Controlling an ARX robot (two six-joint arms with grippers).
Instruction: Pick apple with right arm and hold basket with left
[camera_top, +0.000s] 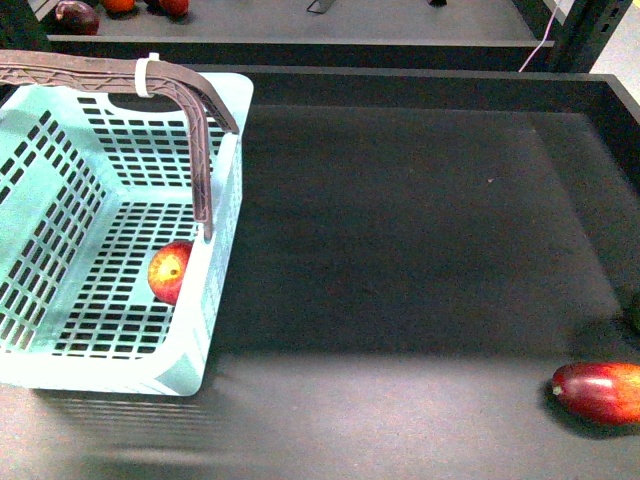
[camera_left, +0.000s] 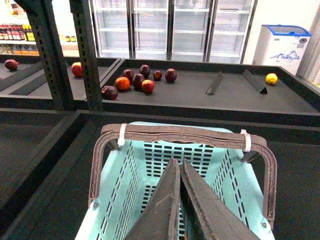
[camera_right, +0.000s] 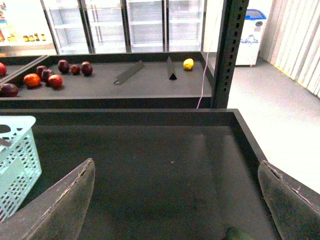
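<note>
Front view: the basket (camera_top: 215, 300) stands at the left of a dark table (camera_top: 420, 230), and the apple (camera_top: 171, 271) lies inside it on the slotted floor, against the wall on the table's open side. Nothing else shows in the basket. Neither arm appears in this view.

The left gripper (camera_left: 180, 167) hangs above the basket's open top, pointing down into it from the near end, and its two dark fingers (camera_left: 165, 205) are pressed together with only a thin line between them; nothing is held. Just beyond its tips the two handles (camera_left: 182, 134) rest together across the rim, a white zip tie (camera_left: 122, 134) at one end and another (camera_left: 246, 140) at the other. The apple is hidden from this camera.

The right gripper (camera_right: 175, 200) hovers over bare table, fingers (camera_right: 62, 205) spread wide and empty. The basket's corner (camera_right: 17, 155) lies off to the side of one finger, well apart.

The apple is round and red, with a yellowish patch turned toward the front camera. A long dark-red fruit (camera_top: 602, 391) lies at the table's near right corner, far from the basket. A back shelf (camera_left: 200, 92) carries several red and dark fruits (camera_left: 137, 80) and a yellow one (camera_left: 271, 78).
</note>
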